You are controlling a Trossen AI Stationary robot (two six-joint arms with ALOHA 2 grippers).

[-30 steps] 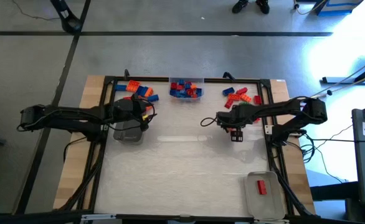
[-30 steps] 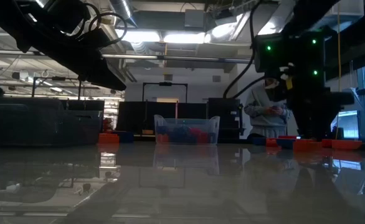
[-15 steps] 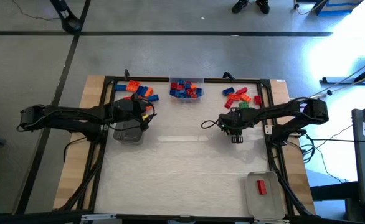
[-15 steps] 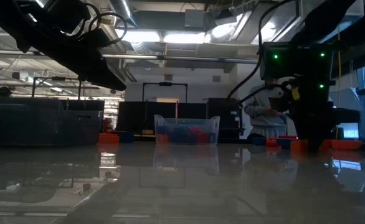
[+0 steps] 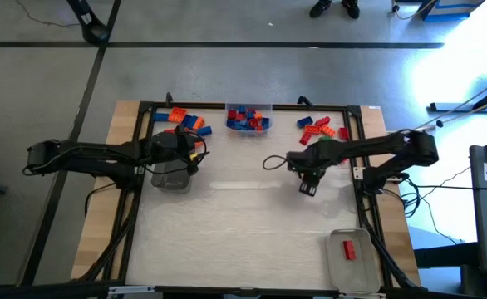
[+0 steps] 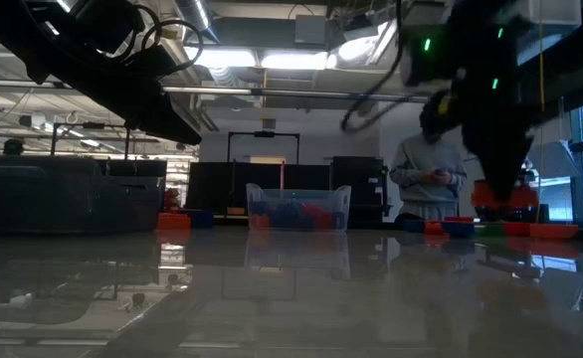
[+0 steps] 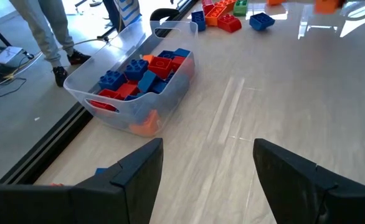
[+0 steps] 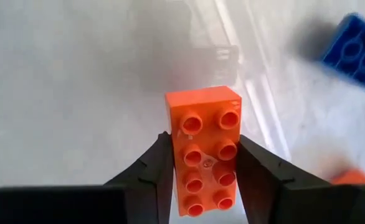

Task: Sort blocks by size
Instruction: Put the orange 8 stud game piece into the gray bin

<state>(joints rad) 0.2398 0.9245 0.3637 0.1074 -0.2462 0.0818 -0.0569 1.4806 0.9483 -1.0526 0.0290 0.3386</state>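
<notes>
- Orange, with eight studs in two rows, a block (image 8: 204, 146) sits clamped between the two dark fingers of the right gripper (image 5: 308, 186), the fingers pressing its long sides.
- The right arm reaches in from the bench's right edge, its forearm stretched toward the middle, with the right gripper lifted clear of the bench (image 5: 243, 232) surface; the low view shows the orange block (image 6: 505, 194) hanging above the bench top.
- Loose blocks (image 5: 318, 129) in red, orange, blue and green lie near the far right corner, just beyond that gripper.
- The left arm stretches in from the left edge, and the left gripper (image 7: 207, 174) has its fingers spread wide with nothing between them, near the far left part of the bench.
- A clear tray (image 7: 123, 115) at the middle of the far edge holds blue and red blocks (image 7: 142, 78).
- A grey tray (image 5: 349, 259) near the front right corner holds one red block (image 5: 349, 248).
- More blocks (image 5: 184, 120) lie near the far left corner.
</notes>
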